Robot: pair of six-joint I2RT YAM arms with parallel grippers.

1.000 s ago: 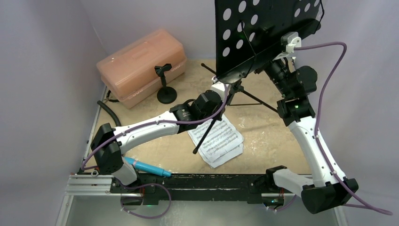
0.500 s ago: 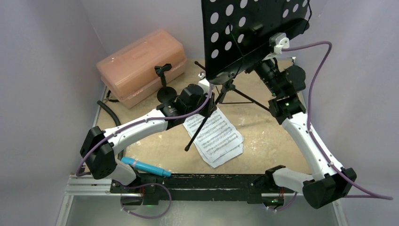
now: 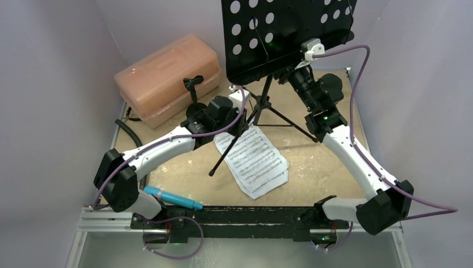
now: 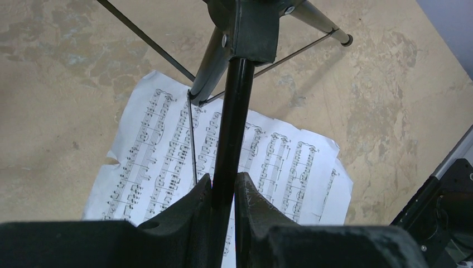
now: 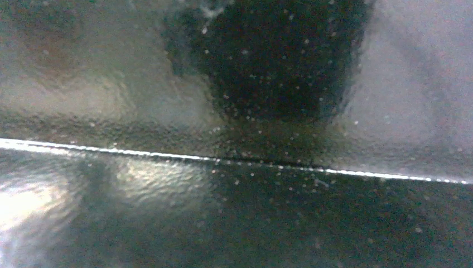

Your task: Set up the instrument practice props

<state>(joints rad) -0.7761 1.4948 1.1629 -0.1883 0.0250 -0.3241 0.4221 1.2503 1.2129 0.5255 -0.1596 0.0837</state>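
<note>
Gripping a black tripod tube of the music stand: left claw, nearly closed, clamped on the tube below the leg hub.

- Directly beneath that claw: two sheet-music pages, flat on the tabletop, not on the desk.
- Just to its left: mic stand, empty, beside the pink box.
- Well back, by its arm's base: cyan microphone, lying loose.
- Right claw: up against the desk's lower edge; whether it grips cannot be told.

Judged: the stand is being positioned; pages and microphone are outstanding.
</note>
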